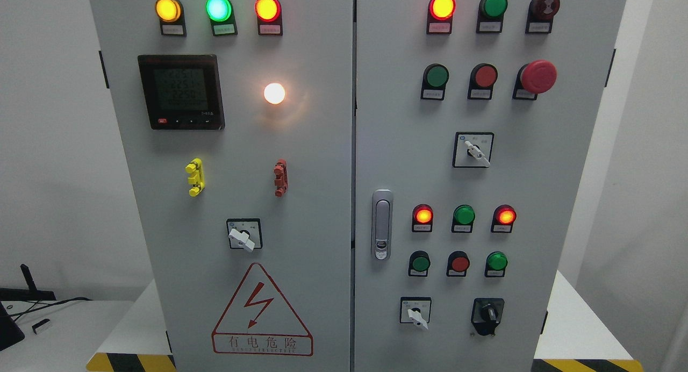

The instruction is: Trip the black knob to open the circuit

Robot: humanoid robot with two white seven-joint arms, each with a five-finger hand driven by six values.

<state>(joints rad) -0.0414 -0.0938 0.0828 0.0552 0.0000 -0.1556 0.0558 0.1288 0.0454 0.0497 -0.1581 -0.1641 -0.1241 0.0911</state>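
Black knob (488,312) low on the grey cabinet's (322,200) right door, untouched; neither robot hand in view.

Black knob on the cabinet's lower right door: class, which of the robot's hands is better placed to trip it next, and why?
Probably the right. The black knob sits low on the right door, toward the side where the right arm would enter. Neither hand is in view yet, so this rests on the knob's position alone.

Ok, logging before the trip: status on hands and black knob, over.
Both hands out of view. Black knob untouched, lower right of right door. Nothing in the way.
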